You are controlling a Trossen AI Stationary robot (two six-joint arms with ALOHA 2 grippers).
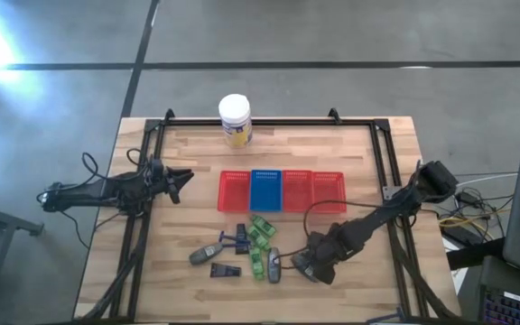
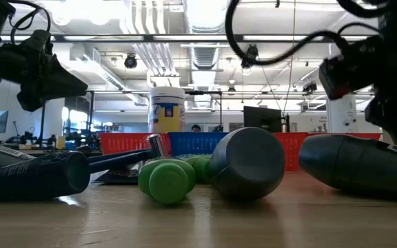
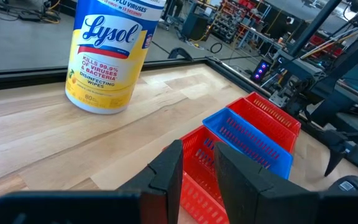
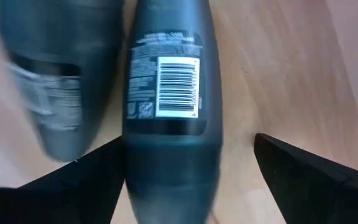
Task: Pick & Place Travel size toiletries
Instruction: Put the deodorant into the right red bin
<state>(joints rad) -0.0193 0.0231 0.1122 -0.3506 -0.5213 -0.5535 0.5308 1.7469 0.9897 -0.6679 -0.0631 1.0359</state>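
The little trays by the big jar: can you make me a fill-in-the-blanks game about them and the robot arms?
1. Of the four mesh trays, three are red and one is ____.
2. The white jar has a label saying ____.
3. The right gripper, fingers open, reaches around a dark grey ____ with a barcode.
4. The left gripper waits beside the trays, holding ____.

Missing words: blue; Lysol; bottle; nothing

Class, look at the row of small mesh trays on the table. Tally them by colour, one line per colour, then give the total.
Red mesh trays: 3
Blue mesh tray: 1
Total: 4
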